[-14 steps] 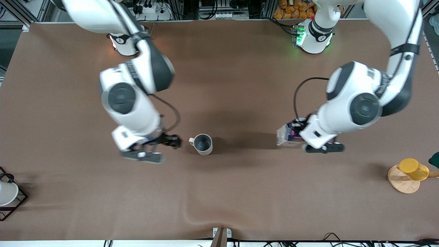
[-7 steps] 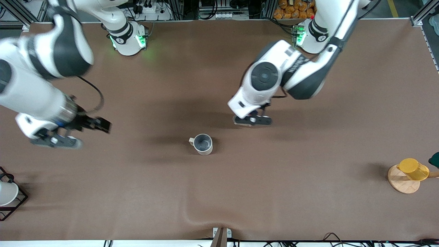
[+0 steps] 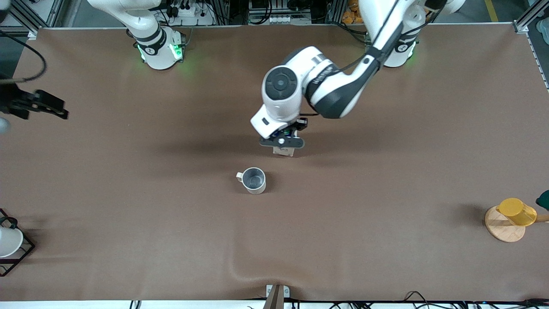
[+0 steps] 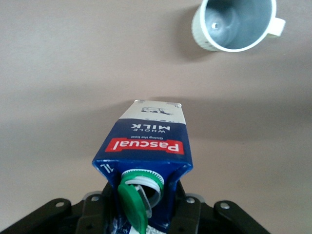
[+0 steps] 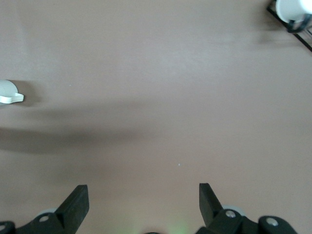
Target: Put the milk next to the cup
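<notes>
The milk (image 4: pixel 146 146) is clamped in the left tool (image 3: pixel 282 143) (green cap up), held over the counter (image 3: pixel 386 171) beside the cup (image 3: pixel 253 180). The right tool (image 5: pixel 141 204) is spread wide, w/ nothing in it, over bare counter toward the right arm's end.

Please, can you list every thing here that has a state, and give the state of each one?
Milk: held in the left claw, above the table, green cap flipped open.
Cup: upright, empty, standing alone on the table.
Right claw: open, holding nothing, moving at the table's edge.
Yellow cup: hanging on a wooden mug stand.
</notes>
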Action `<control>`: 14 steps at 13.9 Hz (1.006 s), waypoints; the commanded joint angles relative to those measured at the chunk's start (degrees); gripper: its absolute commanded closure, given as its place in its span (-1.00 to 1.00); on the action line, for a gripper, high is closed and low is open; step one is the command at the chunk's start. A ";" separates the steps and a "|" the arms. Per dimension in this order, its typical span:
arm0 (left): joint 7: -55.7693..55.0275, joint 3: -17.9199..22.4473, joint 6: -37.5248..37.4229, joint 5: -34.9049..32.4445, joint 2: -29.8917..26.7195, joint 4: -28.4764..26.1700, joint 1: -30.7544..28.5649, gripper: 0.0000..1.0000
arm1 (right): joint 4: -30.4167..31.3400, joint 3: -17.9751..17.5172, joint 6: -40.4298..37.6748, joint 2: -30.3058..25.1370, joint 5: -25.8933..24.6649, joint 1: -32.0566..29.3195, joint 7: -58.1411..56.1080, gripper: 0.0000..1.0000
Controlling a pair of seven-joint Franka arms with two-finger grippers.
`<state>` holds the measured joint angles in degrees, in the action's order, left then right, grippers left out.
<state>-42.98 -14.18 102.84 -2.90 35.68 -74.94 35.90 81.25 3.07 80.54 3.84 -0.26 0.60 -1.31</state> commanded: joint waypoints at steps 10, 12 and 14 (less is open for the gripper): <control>-1.49 1.79 7.81 0.18 6.86 7.26 3.83 0.23 | -3.29 -1.04 -0.65 -0.68 0.44 -7.36 -9.92 -1.00; -1.49 1.97 8.95 0.18 6.95 7.26 3.83 0.23 | -3.38 -1.04 -0.73 -0.41 0.35 -7.63 -10.38 -1.00; -1.49 1.97 9.22 0.18 7.56 7.26 3.74 0.22 | -3.29 -0.96 -1.00 -0.41 0.35 -7.54 -10.38 -1.00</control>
<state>-43.57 -12.99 111.84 -2.90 41.86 -69.82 38.91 78.33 3.04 80.19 3.31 -0.28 -6.01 -10.79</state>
